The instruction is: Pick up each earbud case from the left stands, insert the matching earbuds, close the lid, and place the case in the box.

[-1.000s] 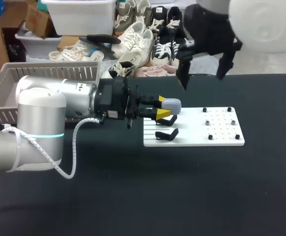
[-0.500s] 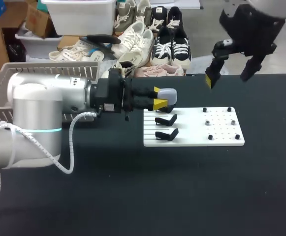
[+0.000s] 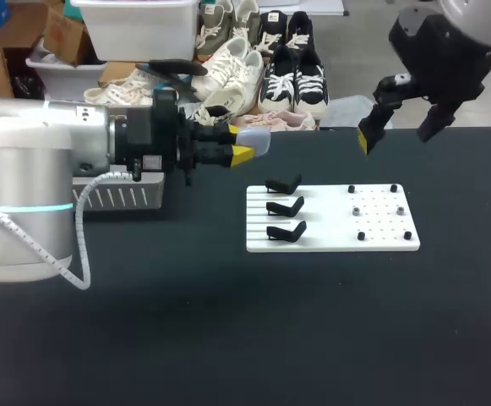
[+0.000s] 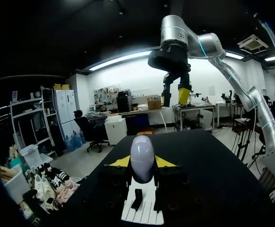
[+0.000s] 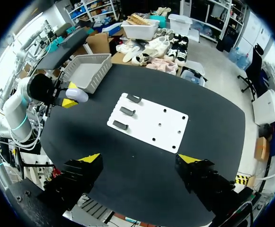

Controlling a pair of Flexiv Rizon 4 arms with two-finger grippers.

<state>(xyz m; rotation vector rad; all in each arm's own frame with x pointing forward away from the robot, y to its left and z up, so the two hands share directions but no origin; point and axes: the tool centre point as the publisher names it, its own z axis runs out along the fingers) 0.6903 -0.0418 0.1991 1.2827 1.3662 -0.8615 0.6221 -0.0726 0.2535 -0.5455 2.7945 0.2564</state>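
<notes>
My left gripper (image 3: pixel 243 150) is shut on a pale grey earbud case (image 3: pixel 255 141), held in the air to the left of the white board (image 3: pixel 380 241) and just right of the basket. In the left wrist view the case (image 4: pixel 142 158) stands upright between the yellow tips, with the board (image 4: pixel 142 210) below it. Three black stands (image 3: pixel 284 207) on the board's left half are bare. My right gripper (image 3: pixel 395 134) hangs open, high over the table's far right edge. From there it looks down on the board (image 5: pixel 149 124) and the case (image 5: pixel 76 94).
A grey slatted basket (image 3: pixel 118 196) sits at the table's far left, partly behind my left arm; it also shows as basket (image 5: pixel 87 71). Black pegs and a small grey piece (image 3: pixel 357 210) stand on the board's right half.
My left gripper has carried the case up off the top stand and leftward, toward the basket. The right arm has swung to the right.
</notes>
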